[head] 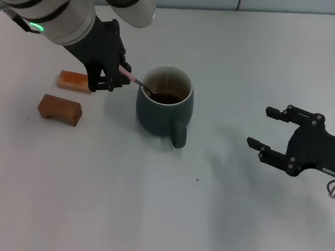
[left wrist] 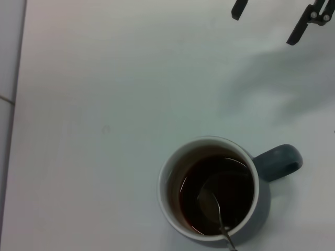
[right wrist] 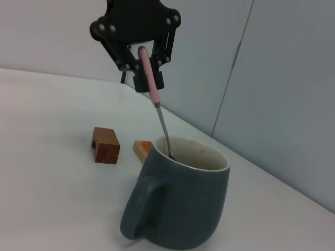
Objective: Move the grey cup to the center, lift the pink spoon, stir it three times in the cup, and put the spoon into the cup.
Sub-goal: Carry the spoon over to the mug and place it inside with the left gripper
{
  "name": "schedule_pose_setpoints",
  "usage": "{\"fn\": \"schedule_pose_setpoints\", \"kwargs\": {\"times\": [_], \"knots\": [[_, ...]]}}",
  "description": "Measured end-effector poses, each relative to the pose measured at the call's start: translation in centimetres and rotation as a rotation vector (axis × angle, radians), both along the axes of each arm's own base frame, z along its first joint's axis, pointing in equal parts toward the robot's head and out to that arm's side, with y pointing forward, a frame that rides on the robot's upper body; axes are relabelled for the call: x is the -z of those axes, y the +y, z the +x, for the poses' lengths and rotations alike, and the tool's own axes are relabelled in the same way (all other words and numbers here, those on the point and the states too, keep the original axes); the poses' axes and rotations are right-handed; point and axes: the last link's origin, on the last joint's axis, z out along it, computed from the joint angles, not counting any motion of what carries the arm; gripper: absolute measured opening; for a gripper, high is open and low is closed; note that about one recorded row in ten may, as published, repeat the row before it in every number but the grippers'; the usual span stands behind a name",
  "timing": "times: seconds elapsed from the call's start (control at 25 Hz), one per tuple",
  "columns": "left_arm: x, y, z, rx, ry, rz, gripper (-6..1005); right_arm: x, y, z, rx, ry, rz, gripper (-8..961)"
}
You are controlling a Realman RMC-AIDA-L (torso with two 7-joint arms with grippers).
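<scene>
While the desk (head: pixel 86 201) carries everything, the largest thing on it is the one grey cup (head: pixel 163 110), standing upright near the middle with its handle turned toward the robot and dark brown liquid inside. Over its left rim hangs the left gripper (head: pixel 122 77), closed on the pale handle of the one pink spoon (head: pixel 137 81), which slants down so that its metal bowl sits in the liquid clear of the wall, as the left wrist view shows. The step in hand looks like the stirring, or the moment just before the spoon is let go; which turn of the three this is cannot be judged. Next the spoon needs either a small circle inside the rim without knocking the wall, or a release so it leans in the cup. Well apart on the right, the right gripper (head: pixel 275 135) rests idle with its fingers spread wide. Two brown wooden blocks (head: pixel 60 109) lie left of the cup.
</scene>
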Motion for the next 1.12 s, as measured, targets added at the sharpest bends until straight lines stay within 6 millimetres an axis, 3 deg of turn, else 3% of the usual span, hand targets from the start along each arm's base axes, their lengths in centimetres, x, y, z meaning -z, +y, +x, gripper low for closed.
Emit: {"fn": "schedule_pose_setpoints", "kwargs": {"times": [0.88, 1.12], "knots": [[2.3, 0.1, 1.7, 0.064, 0.037, -0.049, 135, 0.1, -0.1, 0.0, 0.002, 0.003, -0.002, 674], [2.4, 1.0, 1.0, 0.040, 0.064, -0.021, 136, 0.2, -0.2, -0.1, 0.000, 0.008, -0.006, 674]]}}
